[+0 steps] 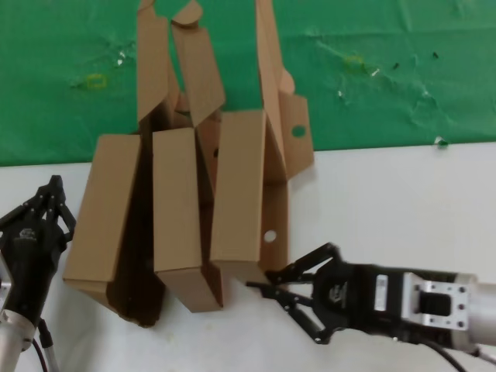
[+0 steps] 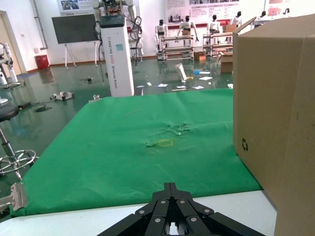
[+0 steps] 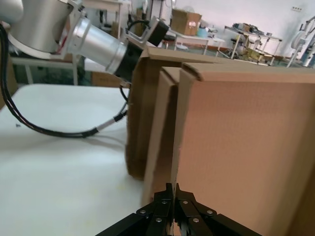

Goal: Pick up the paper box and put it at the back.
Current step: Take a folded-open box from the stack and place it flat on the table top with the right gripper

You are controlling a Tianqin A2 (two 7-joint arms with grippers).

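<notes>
A white tabletop (image 1: pixel 403 194) meets a wrinkled green cloth (image 1: pixel 62 46) at twelve o'clock, with a showroom of robots behind and a white pillar with vertical lettering. The black left gripper (image 1: pixel 48 203), fingers drawn together on nothing, waits at nine o'clock beside three plain brown cardboard mailer boxes standing on edge, the leftmost (image 1: pixel 101 213) showing a recycling mark. The black right gripper (image 1: pixel 288 298), fingers drawn together, sits at five o'clock, touching or nearly touching the rightmost paper box (image 1: pixel 240 190), probably pinching its near wall.
</notes>
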